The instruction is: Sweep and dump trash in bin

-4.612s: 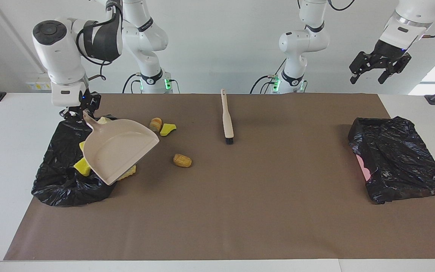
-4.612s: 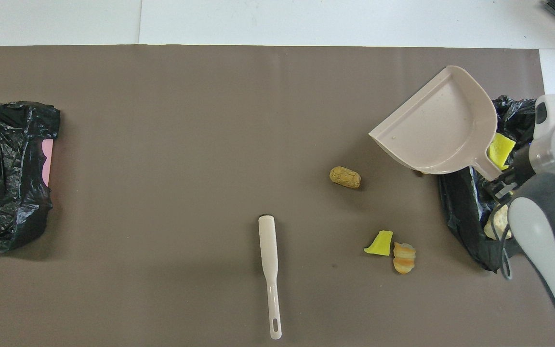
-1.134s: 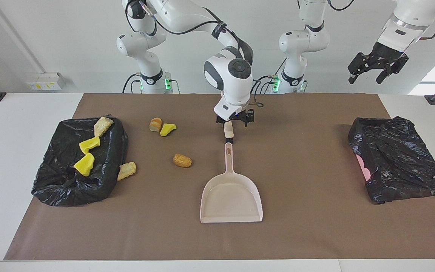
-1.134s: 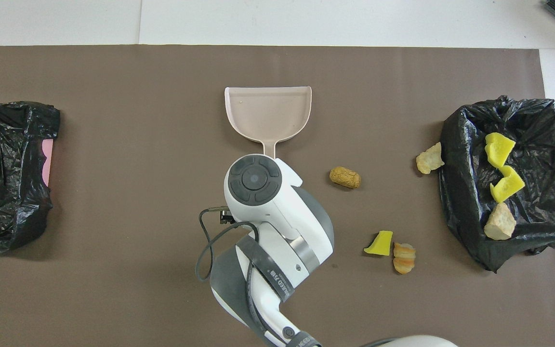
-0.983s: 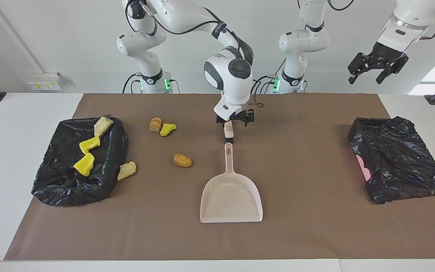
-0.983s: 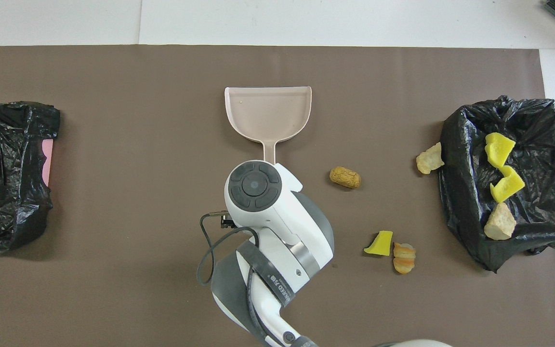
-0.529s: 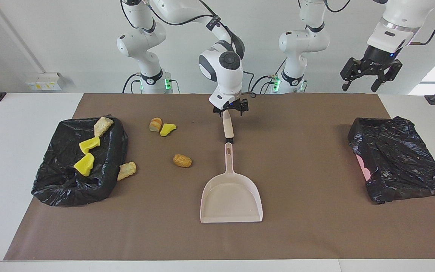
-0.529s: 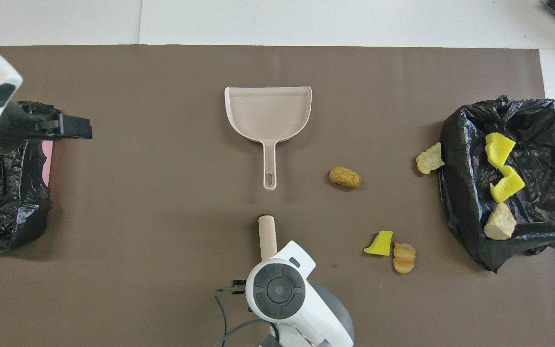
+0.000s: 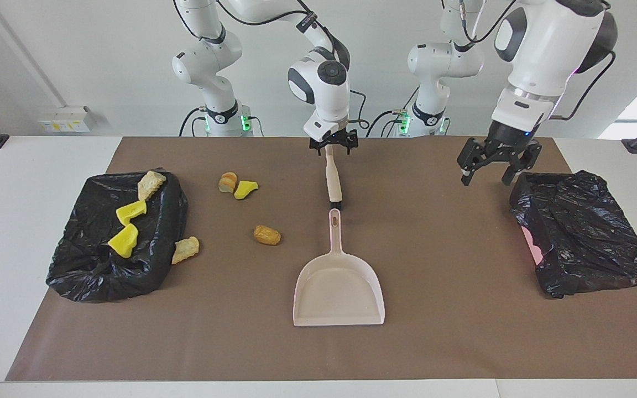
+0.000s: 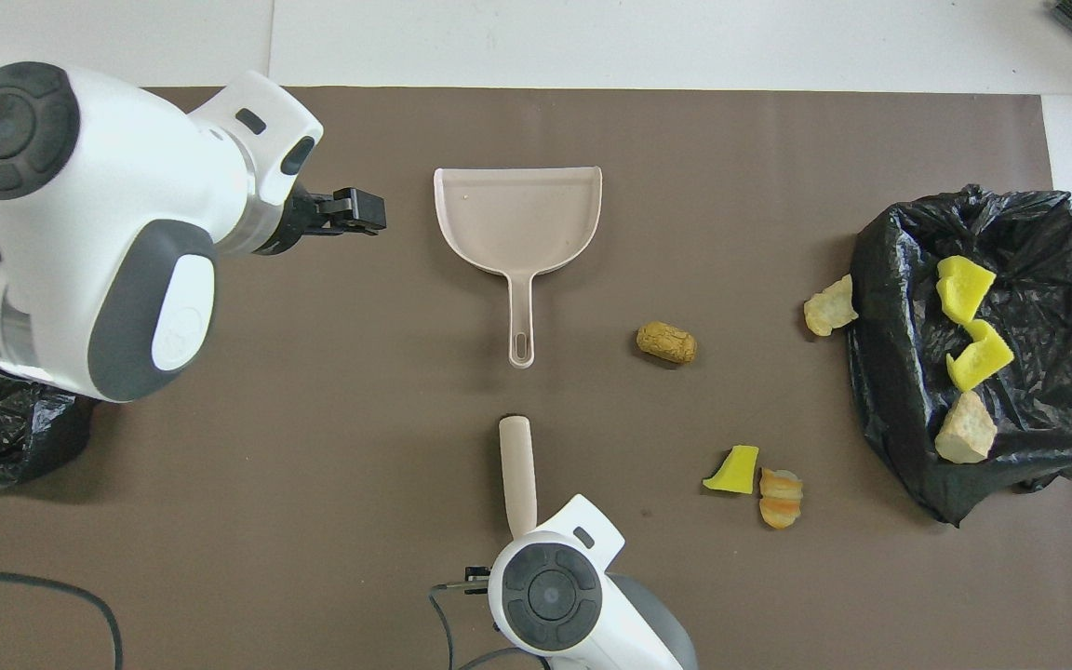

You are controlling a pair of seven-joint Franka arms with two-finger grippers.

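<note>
Three trash lumps lie in the black bag-lined bin [image 9: 92, 265] at the right arm's end: two yellow [image 9: 130, 211] and one tan [image 9: 151, 184]. One tan lump [image 9: 186, 250] lies on the mat against the bin. A brown lump [image 9: 267, 235], a yellow lump [image 9: 245, 189] and an orange lump [image 9: 229, 181] lie loose on the mat. The pale pink dustpan [image 9: 338, 287] lies flat at mid-mat, its handle toward the robots. The brush [image 9: 333, 182] lies nearer to the robots. My right gripper [image 9: 332, 146] is open astride the brush handle's end. My left gripper [image 9: 485, 178] is open and empty in the air.
A second black bag [image 9: 584, 232] with something pink in it lies at the left arm's end, beside my left gripper. The brown mat [image 9: 434, 331] covers the white table. In the overhead view my left arm [image 10: 80, 233] covers most of that bag.
The dustpan, earlier tipped over the bin, now lies on the mat. My right gripper has moved from the bin to the brush's handle end. My left arm has swung down beside the second bag.
</note>
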